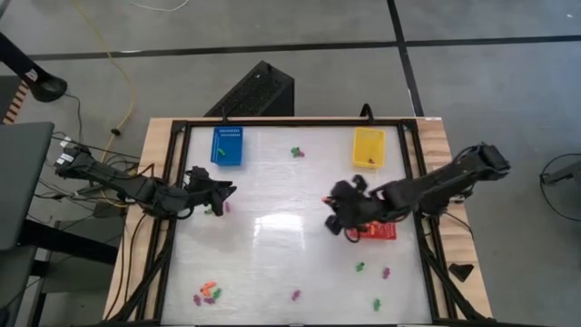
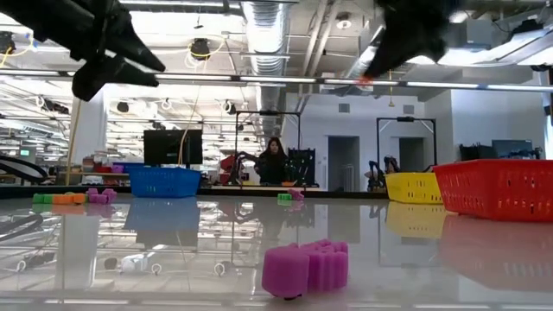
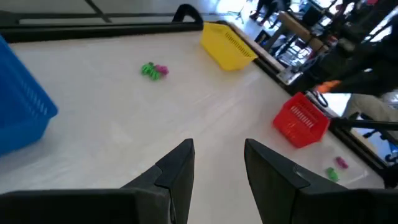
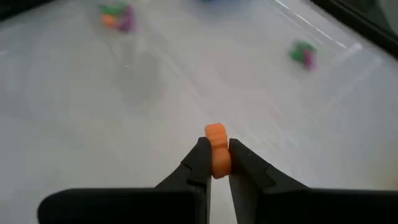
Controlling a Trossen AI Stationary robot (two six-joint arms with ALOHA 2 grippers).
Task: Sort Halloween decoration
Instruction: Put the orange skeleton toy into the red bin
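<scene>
The right gripper (image 4: 217, 163) pinches 1 orange piece (image 4: 217, 148) above the table (image 1: 272, 263). The left gripper (image 3: 217, 165) hangs apart, apparently empty.

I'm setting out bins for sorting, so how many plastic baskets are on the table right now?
3: a blue basket at the far left, a yellow basket at the far right, and a red basket partly hidden under the right arm.
</scene>
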